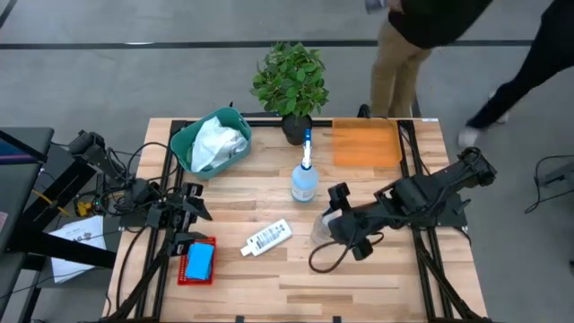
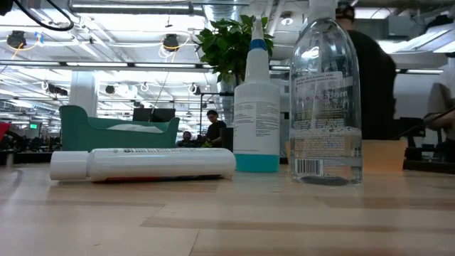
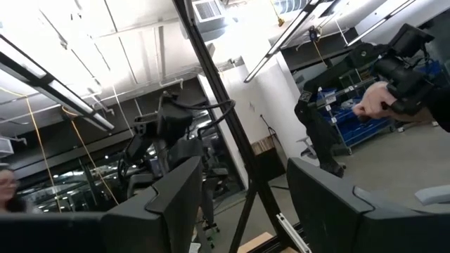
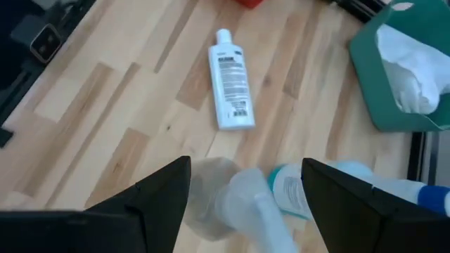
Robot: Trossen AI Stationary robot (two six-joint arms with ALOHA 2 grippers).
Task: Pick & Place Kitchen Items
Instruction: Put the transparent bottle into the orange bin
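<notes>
From above, my right gripper [image 1: 330,218] stands spread wide around the clear spray bottle [image 1: 323,229], upright between its fingers; the white labelled bottle [image 1: 267,238] lies just left of it.

Right wrist: that clear bottle [image 4: 235,200] sits between open fingers [image 4: 158,193], not visibly clamped.

My left gripper [image 1: 193,211] waits part-open, empty, above the blue sponge [image 1: 198,261].

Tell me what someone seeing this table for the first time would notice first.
Probably the two spray bottles standing mid-table: the blue-tipped spray bottle and, just right of it, the clear spray bottle, with the right hand open and poised directly over it. Next, the leafy plant at the far edge, beside a teal bin holding a white cloth. The white labelled bottle lies flat nearer the front.
</notes>
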